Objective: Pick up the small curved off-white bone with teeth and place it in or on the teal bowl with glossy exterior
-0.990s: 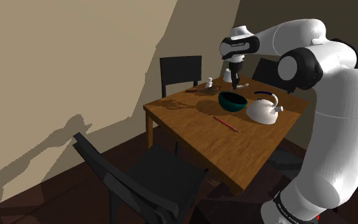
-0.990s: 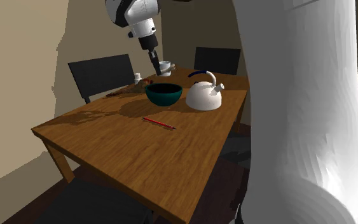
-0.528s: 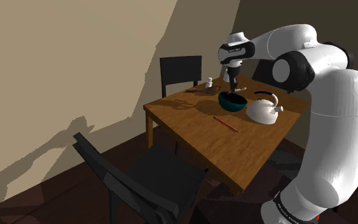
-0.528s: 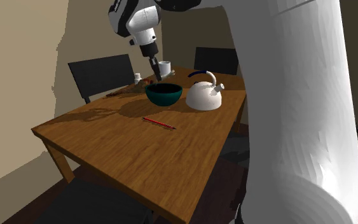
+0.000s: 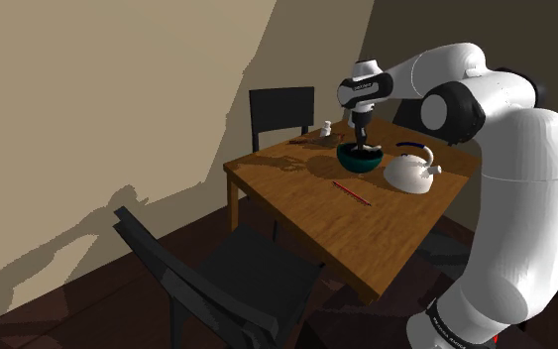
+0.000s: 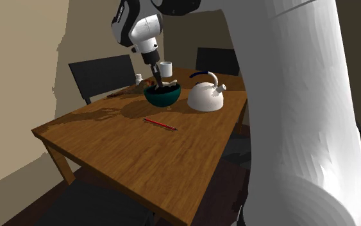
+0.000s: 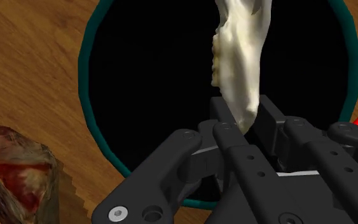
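Note:
My gripper (image 7: 243, 119) is shut on the narrow end of an off-white curved bone (image 7: 240, 57) with a row of small teeth along one edge. The bone hangs over the dark inside of the teal bowl (image 7: 84, 95). In the shoulder view the gripper (image 5: 363, 143) points down into the bowl (image 5: 358, 160) near the far end of the wooden table (image 5: 306, 213). The second exterior view has the gripper (image 6: 157, 79) low at the bowl's (image 6: 162, 96) rim.
A white kettle (image 5: 408, 171) with a dark handle stands right beside the bowl. A red pencil (image 5: 351, 192) lies on the table in front of it. A white cup (image 6: 165, 67) and a brown-red lump (image 7: 15, 172) sit behind. Dark chairs (image 5: 280, 109) (image 5: 217, 283) stand around.
The gripper has come down from above the table's far end to the bowl, carrying the bone with it, and its tip is now at the bowl's mouth.

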Controlling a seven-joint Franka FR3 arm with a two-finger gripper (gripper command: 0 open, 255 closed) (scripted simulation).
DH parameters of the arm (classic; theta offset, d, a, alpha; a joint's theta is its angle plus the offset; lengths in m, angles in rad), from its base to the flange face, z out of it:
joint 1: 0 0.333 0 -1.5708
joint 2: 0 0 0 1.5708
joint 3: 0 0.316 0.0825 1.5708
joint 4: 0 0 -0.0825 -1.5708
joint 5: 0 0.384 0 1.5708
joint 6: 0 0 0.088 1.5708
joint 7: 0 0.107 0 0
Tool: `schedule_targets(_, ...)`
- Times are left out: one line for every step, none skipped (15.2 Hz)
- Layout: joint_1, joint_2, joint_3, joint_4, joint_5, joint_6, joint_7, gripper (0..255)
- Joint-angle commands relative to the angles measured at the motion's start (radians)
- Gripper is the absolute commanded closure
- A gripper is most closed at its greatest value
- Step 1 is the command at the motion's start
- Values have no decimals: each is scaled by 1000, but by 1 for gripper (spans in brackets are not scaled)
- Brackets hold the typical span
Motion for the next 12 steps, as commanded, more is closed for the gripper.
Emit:
schedule_targets(-1,7,2,-16,2,8,-2,255)
schedule_targets(-1,7,2,-16,2,8,-2,255)
schedule_targets(-1,7,2,-16,2,8,-2,255)
schedule_targets(-1,7,2,-16,2,8,-2,255)
schedule_targets(-1,7,2,-16,2,8,-2,255)
schedule_targets(-1,7,2,-16,2,8,-2,255)
schedule_targets(-1,7,2,-16,2,8,-2,255)
schedule_targets(-2,6,2,-16,2,8,-2,0)
schedule_targets(-1,5,2,-17,2,8,-2,0)
schedule_targets(-2,6,2,-15,2,8,-2,0)
schedule_targets(-2,6,1,-16,2,8,-3,0)
schedule_targets(-2,6,1,-17,2,8,-3,0)
